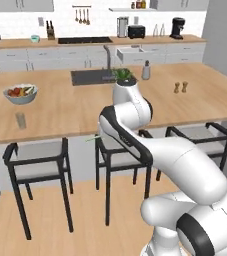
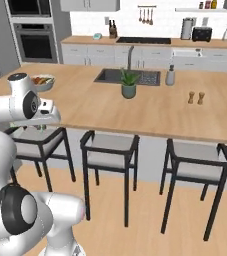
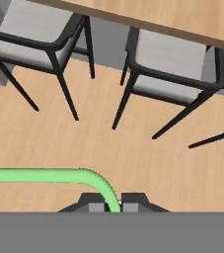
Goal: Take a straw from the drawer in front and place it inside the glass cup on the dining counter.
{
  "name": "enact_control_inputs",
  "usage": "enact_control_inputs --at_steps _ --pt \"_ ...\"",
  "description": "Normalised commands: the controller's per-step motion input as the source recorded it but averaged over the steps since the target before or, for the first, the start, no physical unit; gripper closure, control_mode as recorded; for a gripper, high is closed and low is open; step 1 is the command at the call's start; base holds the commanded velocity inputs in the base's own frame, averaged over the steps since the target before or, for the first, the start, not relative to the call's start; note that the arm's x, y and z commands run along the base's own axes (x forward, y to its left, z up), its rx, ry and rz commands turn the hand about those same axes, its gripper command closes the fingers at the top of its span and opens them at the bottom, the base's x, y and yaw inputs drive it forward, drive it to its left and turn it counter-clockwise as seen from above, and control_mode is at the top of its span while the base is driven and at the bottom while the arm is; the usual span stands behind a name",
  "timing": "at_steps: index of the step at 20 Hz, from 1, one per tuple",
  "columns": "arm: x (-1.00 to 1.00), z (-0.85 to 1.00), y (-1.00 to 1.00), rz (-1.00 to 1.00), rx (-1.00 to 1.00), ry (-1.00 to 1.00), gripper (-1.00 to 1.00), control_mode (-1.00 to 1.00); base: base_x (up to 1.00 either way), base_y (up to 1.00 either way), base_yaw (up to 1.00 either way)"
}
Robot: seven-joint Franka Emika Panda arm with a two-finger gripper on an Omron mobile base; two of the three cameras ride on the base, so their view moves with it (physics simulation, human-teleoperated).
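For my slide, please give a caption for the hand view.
Fingers pinch the green straw above the wood floor, facing two grey-seated stools.

The light green straw (image 3: 44,175) is bent near one end, pinched between the jaws above the wooden floor. The clear glass cup (image 1: 20,120) stands upright on the dining worktop (image 1: 65,107), near its left front edge

Bar stools (image 1: 37,165) crowd the dining counter (image 1: 75,107) edge; the top around the glass cup (image 1: 20,120) seems open.
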Motion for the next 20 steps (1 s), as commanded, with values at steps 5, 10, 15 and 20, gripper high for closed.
enact_control_inputs --at_steps 5,10,15,20 --pt "0.00 0.00 0.00 0.00 0.00 0.00 1.00 1.00 0.00 1.00 -0.29" --pt "0.00 0.00 0.00 0.00 0.00 0.00 1.00 1.00 0.00 1.00 -0.29" --pt "0.00 0.00 0.00 0.00 0.00 0.00 1.00 1.00 0.10 1.00 -0.27" --pt "0.00 0.00 0.00 0.00 0.00 0.00 1.00 1.00 0.58 0.72 -0.18"
